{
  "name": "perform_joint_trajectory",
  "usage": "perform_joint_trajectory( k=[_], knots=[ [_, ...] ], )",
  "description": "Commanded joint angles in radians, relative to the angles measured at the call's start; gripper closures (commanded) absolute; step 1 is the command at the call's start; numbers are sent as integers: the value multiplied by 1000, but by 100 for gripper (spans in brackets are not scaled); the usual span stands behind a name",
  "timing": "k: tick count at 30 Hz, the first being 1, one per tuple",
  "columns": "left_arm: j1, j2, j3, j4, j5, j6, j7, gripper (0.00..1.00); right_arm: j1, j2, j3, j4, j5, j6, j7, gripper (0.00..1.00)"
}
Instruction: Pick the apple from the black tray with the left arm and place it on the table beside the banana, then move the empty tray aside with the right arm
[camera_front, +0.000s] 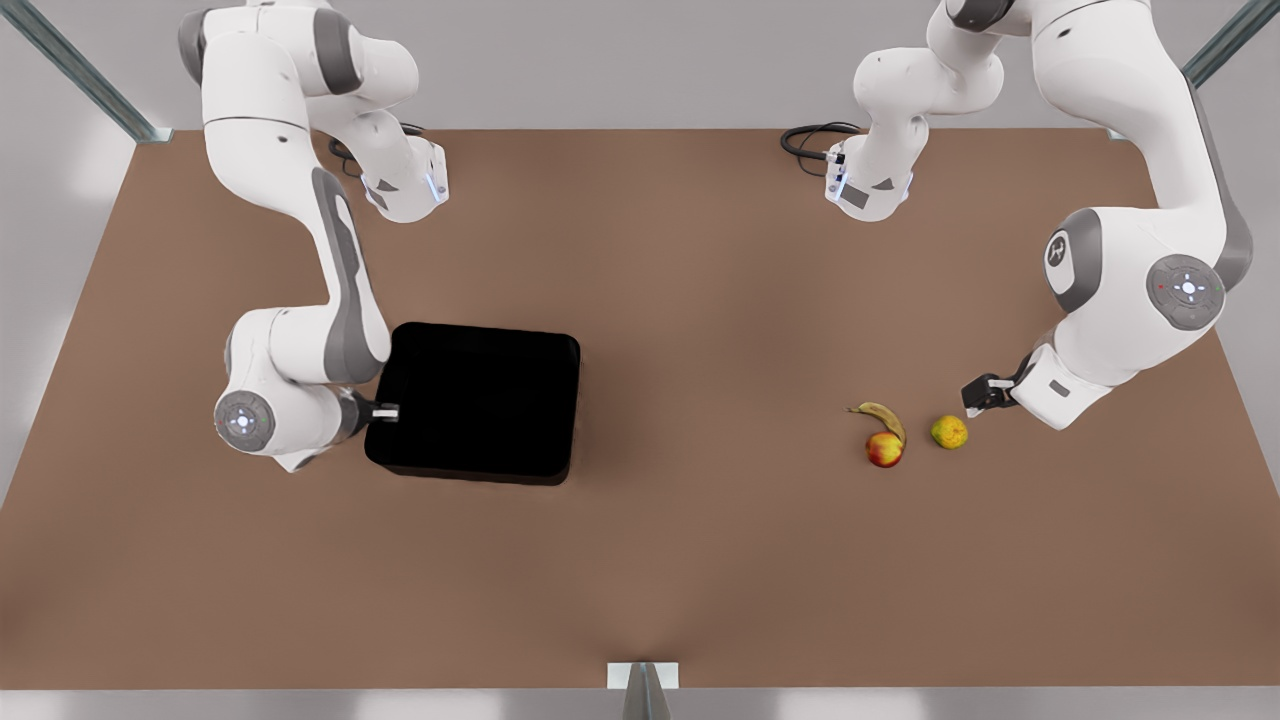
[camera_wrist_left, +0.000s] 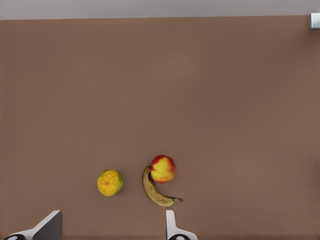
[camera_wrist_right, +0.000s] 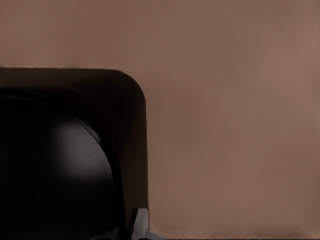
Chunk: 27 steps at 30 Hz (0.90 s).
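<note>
A simulated robot lab: a bare brown worktop (camera_front: 700, 560) with metal corner posts (camera_front: 85, 75), grey walls, and two white arms mounted on it.

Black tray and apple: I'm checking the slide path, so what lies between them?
Bare table, going by the front view: nothing lies between the black tray and the apple.

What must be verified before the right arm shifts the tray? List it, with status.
1. Apple on the table, against the banana: ok.
2. Black tray empty: ok.
3. Left gripper open, off the apple: ok.
4. Right gripper at the tray's edge on the front view's left: ok.
5. Right gripper's hold on the tray wall: ok.
6. Fruits far from the tray: ok.
</note>
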Motion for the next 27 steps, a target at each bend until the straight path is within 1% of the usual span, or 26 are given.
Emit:
perform_joint_trajectory(
  k=[1,6,8,9,10,17,18,19,20,21,22,23,24,25,26,27],
  knots=[
    [-2,-1,0,1,1,-2,19,0,-7,2,-51,1,-58,-147,-539,96],
    [0,0,0,1,1,-1,19,0,-8,77,-207,25,-84,-118,-804,97],
    [0,0,0,1,1,-1,19,0,-33,133,-244,79,-81,-115,-893,97],
    [0,2,0,1,1,-1,19,0,-37,154,-252,85,-80,-57,-930,97],
    [0,2,0,1,1,1,19,0,-40,176,-263,86,-77,-35,-944,97],
    [0,-1,0,1,-1,-5,19,0,-56,260,-263,94,-72,80,-938,97],
    [0,-1,0,1,1,-5,19,0,-60,271,-263,94,-72,94,-933,97],
    [0,-1,0,1,1,-5,19,0,-62,278,-263,96,-54,94,-935,93],
    [0,0,0,1,1,-5,19,0,-62,282,-263,96,-52,95,-935,86],
    [0,0,0,1,1,-4,19,0,-62,282,-261,97,-51,94,-930,70],
    [0,0,0,1,1,-5,19,0,-62,282,-263,97,-37,95,-927,21],
    [0,0,0,1,1,-4,19,0,-62,280,-267,105,-5,94,-922,2],
    [0,0,0,1,1,-2,19,0,-60,263,-278,122,35,80,-910,0],
    [0,0,0,1,1,-2,19,0,-56,242,-292,151,66,26,-883,0],
    [0,0,0,1,1,-2,19,0,-56,202,-292,215,77,-93,-835,0],
    [0,0,0,1,1,-2,19,0,-56,139,-283,248,78,-153,-783,0]
  ],
)
